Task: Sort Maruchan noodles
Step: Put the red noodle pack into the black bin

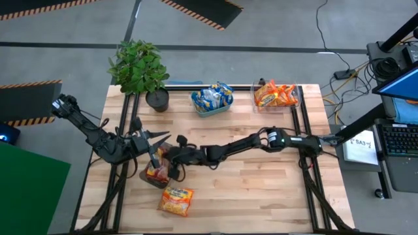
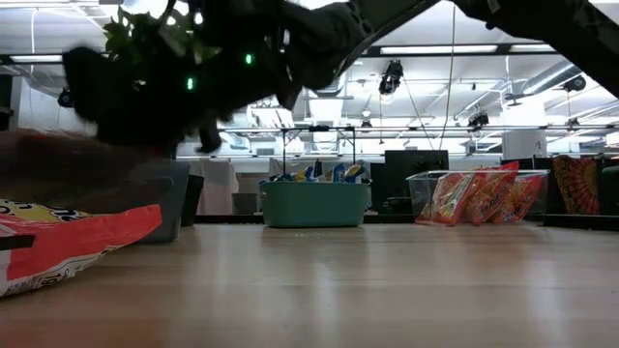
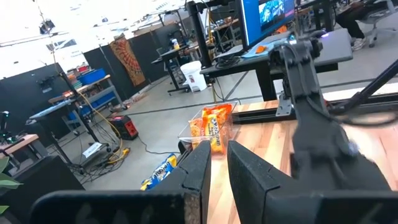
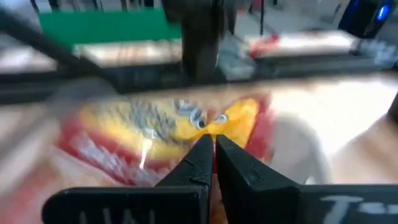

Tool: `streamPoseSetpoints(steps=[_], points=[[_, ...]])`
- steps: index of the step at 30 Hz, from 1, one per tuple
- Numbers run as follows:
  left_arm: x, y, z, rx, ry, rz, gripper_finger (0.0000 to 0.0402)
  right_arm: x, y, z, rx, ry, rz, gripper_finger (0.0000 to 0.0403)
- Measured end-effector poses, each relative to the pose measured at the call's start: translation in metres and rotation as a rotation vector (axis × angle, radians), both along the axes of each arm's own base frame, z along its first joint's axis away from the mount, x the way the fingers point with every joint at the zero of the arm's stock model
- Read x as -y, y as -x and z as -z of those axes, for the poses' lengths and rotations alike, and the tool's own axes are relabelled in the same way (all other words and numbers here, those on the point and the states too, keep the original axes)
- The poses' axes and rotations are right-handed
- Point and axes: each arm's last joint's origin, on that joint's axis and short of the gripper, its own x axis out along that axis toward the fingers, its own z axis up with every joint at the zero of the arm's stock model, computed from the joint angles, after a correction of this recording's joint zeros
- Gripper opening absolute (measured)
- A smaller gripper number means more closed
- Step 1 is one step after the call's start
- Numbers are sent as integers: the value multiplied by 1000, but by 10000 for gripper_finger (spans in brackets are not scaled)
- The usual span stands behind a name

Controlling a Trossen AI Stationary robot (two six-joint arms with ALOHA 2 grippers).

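Behind my desk (image 1: 261, 196): plant (image 1: 138, 65), teal tray (image 1: 212, 99), clear bin (image 1: 276, 94). Two packets (image 1: 177, 200) lie near; my right hand (image 1: 175, 158) pinches one (image 4: 168, 134), left hand (image 1: 154, 155) nearly closed, empty.

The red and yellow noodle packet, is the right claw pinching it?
Touching. The right wrist view shows the right gripper shut on the red-and-yellow packet, puckering its wrapper.

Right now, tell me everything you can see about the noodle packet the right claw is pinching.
The red-and-yellow noodle packet is shiny, crinkled plastic, yellow in the middle with red edges and printed text. The right claw is shut on its bunched edge. In the high view it sits at the table's front left, beside the left claw, with another packet lying apart nearer the front.
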Motion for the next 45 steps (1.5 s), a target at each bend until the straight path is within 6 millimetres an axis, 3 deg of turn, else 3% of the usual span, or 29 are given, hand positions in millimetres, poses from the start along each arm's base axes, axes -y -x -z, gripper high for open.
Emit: streamPoseSetpoints(steps=[3, 7, 15, 22, 28, 36, 40, 45], points=[[0, 0, 0, -1, -1, 0, 37, -1, -1, 15, -27, -28, 10, 12], [0, 0, 0, -1, -1, 0, 37, 0, -1, 15, -26, -39, 16, 12], [0, 0, 1, -4, -3, 0, 37, -3, -3, -27, 63, 5, -1, 12], [0, 0, 1, -4, -3, 0, 37, -18, -4, -38, 95, -15, -77, 12], [0, 0, 1, -4, -3, 0, 37, -25, -2, -25, 56, -21, -93, 12], [0, 0, 1, -2, 1, 0, 37, -21, 3, -3, -73, -12, -75, 12], [0, 0, 1, -2, 1, 0, 37, -21, 0, -20, -33, 45, -93, 12], [1, 0, 1, -8, -5, 7, 37, -40, -1, -51, 53, 112, -146, 12]])
